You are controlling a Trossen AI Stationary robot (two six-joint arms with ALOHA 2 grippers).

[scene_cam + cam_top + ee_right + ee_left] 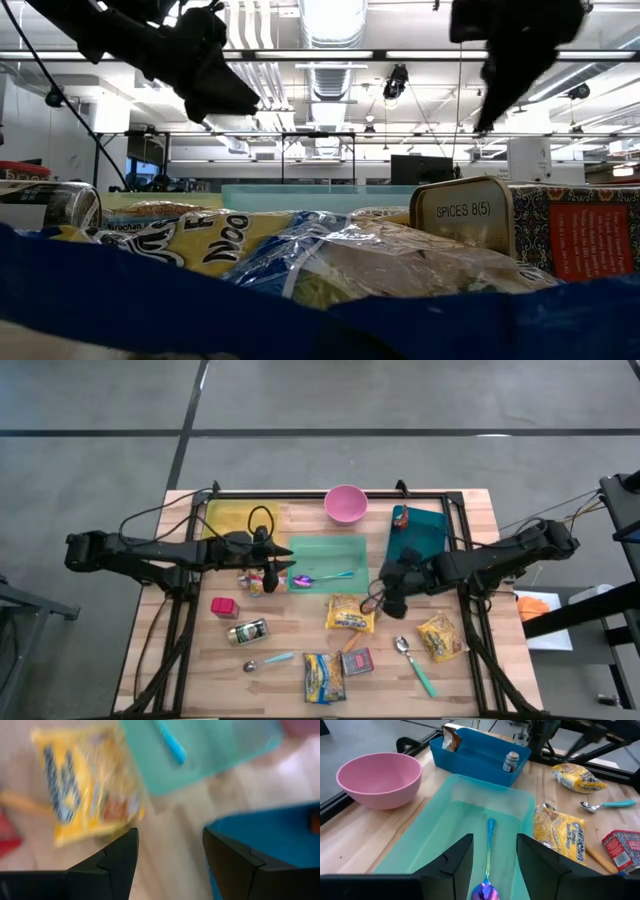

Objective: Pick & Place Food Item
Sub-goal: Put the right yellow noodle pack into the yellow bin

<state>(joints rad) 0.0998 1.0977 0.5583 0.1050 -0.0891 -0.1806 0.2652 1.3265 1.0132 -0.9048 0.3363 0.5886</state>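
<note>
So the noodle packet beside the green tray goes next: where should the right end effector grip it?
Come straight down on the noodle packet and pinch across a crimped short edge. It lies flat on the table, so only the edges give purchase.

Ceiling strip lights (330, 20) are glaring white in the low view, leaving the arms as black silhouettes; the noodle packet (200, 245) nearest that lens is lying out of focus; the right wrist view is smearing throughout; overhead, lighting is falling evenly, shadows staying faint.
</note>
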